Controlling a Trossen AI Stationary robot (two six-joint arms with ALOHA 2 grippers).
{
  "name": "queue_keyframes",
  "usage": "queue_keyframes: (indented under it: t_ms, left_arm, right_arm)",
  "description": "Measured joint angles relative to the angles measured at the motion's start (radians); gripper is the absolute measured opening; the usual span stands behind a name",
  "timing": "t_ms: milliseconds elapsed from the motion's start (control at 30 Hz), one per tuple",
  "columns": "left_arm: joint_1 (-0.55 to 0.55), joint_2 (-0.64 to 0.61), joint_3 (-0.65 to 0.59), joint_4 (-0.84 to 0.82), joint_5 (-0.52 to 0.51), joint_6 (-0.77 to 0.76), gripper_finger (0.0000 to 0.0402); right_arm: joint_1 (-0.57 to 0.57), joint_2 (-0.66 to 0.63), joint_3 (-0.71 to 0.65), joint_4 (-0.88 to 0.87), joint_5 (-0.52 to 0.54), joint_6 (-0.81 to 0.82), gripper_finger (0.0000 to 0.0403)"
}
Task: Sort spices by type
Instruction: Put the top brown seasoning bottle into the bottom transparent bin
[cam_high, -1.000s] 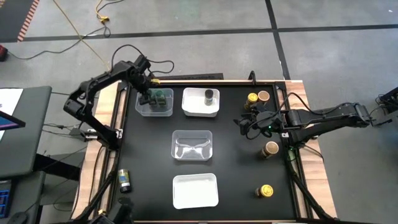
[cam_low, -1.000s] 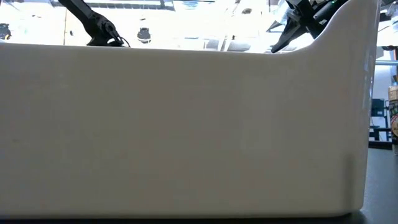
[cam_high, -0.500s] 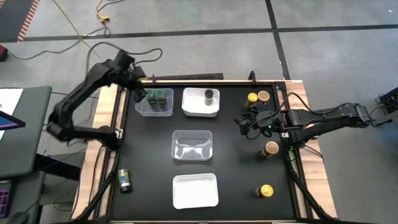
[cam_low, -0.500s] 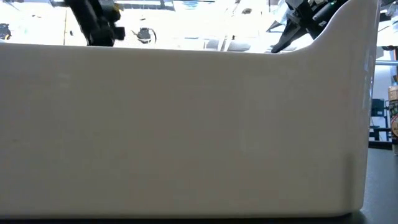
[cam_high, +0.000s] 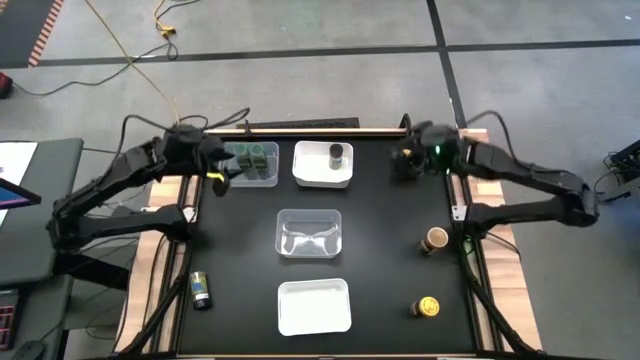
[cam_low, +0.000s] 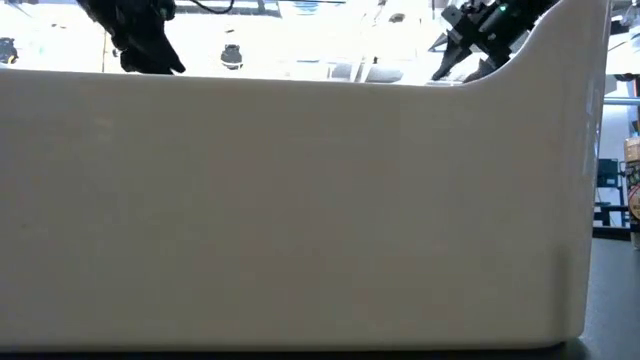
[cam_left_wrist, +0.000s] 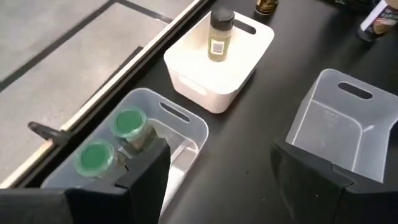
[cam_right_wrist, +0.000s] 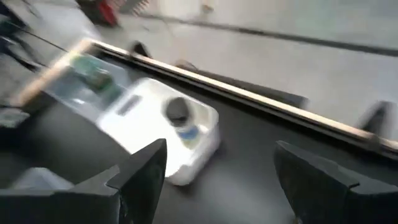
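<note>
The two green-lid jars (cam_left_wrist: 114, 140) stand together in the clear tray (cam_high: 249, 175) at the far left of the table, and one dark-lid jar (cam_high: 336, 154) stands alone in the white tray (cam_high: 322, 178) next to it. The second dark-lid jar (cam_high: 201, 290) lies on the black mat at the near left, just inside its edge. One tan-lid jar (cam_high: 435, 239) and one yellow-lid jar (cam_high: 428, 307) are on the right side of the mat, well apart from each other. The right gripper (cam_high: 408, 163) is over the far right corner, where it hides whatever stands under it; its fingers (cam_right_wrist: 140, 175) are spread and nothing is between them. The left gripper (cam_high: 216, 170) hangs just beside the clear tray, also spread and empty. I think the step in hand is the right arm reaching for a jar in that far corner. To do it well, the gripper should come down straight over one jar only, with the fingers on both sides of the body under the lid, and close before it lifts. If jars stand close there, a wide approach could knock the neighbour over. The clear middle tray (cam_high: 309, 233) and the near white tray (cam_high: 314, 305) hold nothing yet, so each can take one remaining lid colour.
</note>
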Motion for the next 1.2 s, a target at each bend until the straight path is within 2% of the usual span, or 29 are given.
queue_keyframes:
  t_ms: [200, 433, 567, 700, 967, 1067, 1200]
  left_arm:
    - [-0.067, -0.020, -0.102, 0.048, -0.033, -0.064, 0.0263]
    - [-0.077, -0.020, -0.159, 0.139, -0.036, -0.105, 0.0263]
    - [-0.077, -0.020, -0.159, 0.142, -0.037, -0.108, 0.0263]
    - [-0.077, -0.021, -0.159, 0.141, -0.037, -0.109, 0.0263]
    - [-0.077, -0.021, -0.159, 0.139, -0.036, -0.122, 0.0263]
    - [-0.077, -0.021, -0.159, 0.139, -0.036, -0.122, 0.0263]
    - [-0.077, -0.021, -0.159, 0.137, -0.036, -0.122, 0.0263]
  right_arm:
    - [-0.186, 0.197, 0.257, -0.352, -0.088, -0.134, 0.0317]
    - [-0.276, 0.497, 0.473, -0.570, -0.163, -0.456, 0.0317]
    - [-0.301, 0.640, 0.552, -0.679, -0.185, -0.567, 0.0317]
    - [-0.319, 0.737, 0.564, -0.741, -0.185, -0.608, 0.0317]
    - [-0.359, 0.806, 0.552, -0.745, -0.186, -0.622, 0.0317]
    - [-0.367, 0.773, 0.507, -0.718, -0.187, -0.614, 0.0317]
    - [-0.363, 0.662, 0.442, -0.711, -0.190, -0.543, 0.0317]
